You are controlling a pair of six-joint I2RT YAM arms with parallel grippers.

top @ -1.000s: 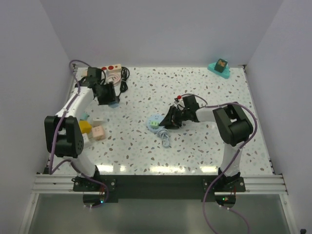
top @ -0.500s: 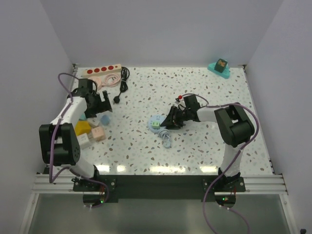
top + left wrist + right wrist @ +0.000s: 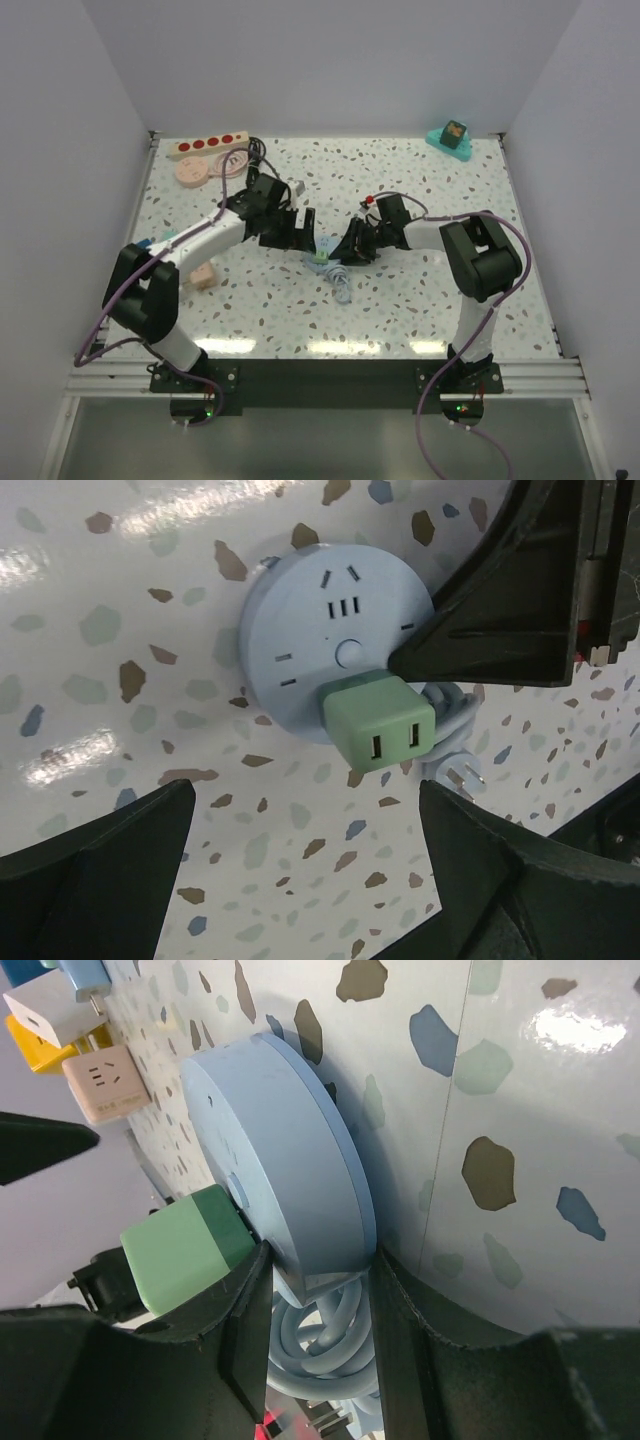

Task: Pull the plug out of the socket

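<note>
I take the job here to be the green plug [image 3: 380, 725], which sits in the side of the round blue socket [image 3: 300, 630] near the middle of the table. Its two slots face my left wrist camera. The cream power strip [image 3: 207, 144] lies well apart at the far left edge, all four red outlets showing bare. My right gripper [image 3: 320, 1300] is clenched across the socket's rim. I judge that grip is there to keep the light disc from sliding when the plug is tugged. That arm is folded, with its forearm low and reaching left. My left gripper [image 3: 308, 790] hangs spread wide, gripping nothing, fingers still short of the plug and clear of it. The left arm stretches diagonally from its base toward the centre.
</note>
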